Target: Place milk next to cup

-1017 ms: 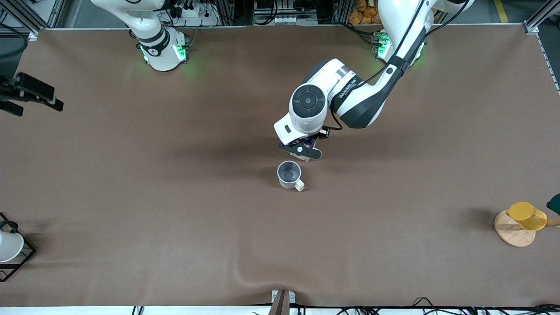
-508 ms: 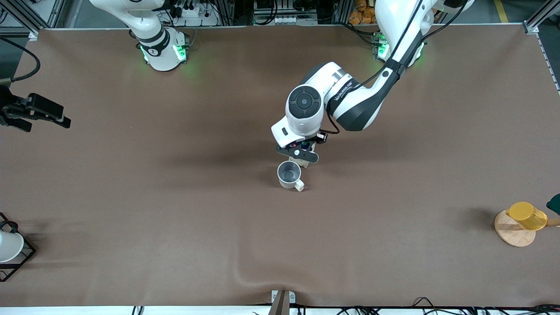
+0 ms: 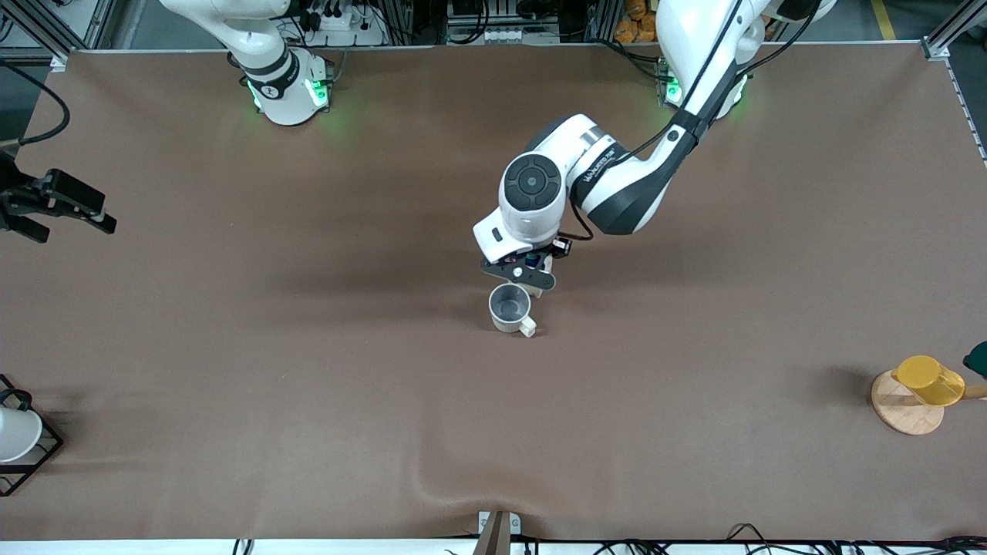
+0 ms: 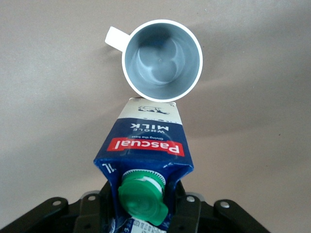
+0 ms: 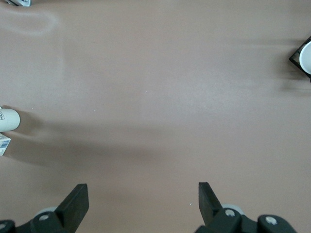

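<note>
The milk [image 4: 148,145], a dark blue carton with a green cap and a red label band, is held upright in my left gripper [image 4: 144,204], which is shut on its top. In the front view the left gripper [image 3: 519,274] hides almost all of the carton. The off-white cup [image 3: 510,307] stands on the table, grey inside, its handle pointing toward the front camera. In the left wrist view the carton's base sits right beside the cup [image 4: 162,60]; I cannot tell if they touch. My right gripper [image 3: 60,206] is open and empty over the right arm's end of the table, and it also shows in the right wrist view [image 5: 143,195].
A yellow cup on a round wooden base [image 3: 928,383] stands near the left arm's end. A white cup in a black wire frame [image 3: 15,436] stands at the right arm's end and also shows in the right wrist view [image 5: 305,56]. The brown table cover [image 3: 308,385] has a wrinkle near the front edge.
My left gripper has carried the milk a little closer to the cup. My right gripper has shifted slightly. The cup has not moved.
</note>
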`<state>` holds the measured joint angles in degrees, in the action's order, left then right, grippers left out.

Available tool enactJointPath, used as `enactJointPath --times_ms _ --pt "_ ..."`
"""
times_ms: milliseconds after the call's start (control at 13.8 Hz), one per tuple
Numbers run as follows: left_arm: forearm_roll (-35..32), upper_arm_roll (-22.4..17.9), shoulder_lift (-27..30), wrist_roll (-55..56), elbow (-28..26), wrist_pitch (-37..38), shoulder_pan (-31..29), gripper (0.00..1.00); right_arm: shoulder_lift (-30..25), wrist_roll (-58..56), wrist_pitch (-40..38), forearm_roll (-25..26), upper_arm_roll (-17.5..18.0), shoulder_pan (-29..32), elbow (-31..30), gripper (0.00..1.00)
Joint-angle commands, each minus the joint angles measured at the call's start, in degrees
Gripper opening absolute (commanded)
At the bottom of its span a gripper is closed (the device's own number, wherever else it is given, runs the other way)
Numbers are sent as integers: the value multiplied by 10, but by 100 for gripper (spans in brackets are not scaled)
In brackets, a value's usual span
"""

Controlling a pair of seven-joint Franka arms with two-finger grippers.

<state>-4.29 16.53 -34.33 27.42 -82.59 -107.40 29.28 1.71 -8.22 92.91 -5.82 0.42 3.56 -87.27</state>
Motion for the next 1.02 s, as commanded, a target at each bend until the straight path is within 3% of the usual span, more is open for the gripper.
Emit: enactJointPath --times_ms 0,73,145,581,799,944 --pt "-14 -3 -12 15 15 -8 7 64 -33 -8 26 0 14 12 -53 100" --pt "-14 -3 -10 20 14 -8 7 93 -34 -7 23 0 14 10 -52 100" --pt "-14 -2 -8 27 14 -8 7 100 -34 -6 22 6 14 7 -50 100" --pt "-17 2 42 46 13 24 5 100 -31 -7 21 59 34 10 -40 100" --pt "-13 -2 117 82 14 58 -4 100 -38 -2 21 58 22 -13 -40 100" --pt "-16 -16 172 82 13 83 -42 100 -37 -1 21 57 21 -15 -39 100"
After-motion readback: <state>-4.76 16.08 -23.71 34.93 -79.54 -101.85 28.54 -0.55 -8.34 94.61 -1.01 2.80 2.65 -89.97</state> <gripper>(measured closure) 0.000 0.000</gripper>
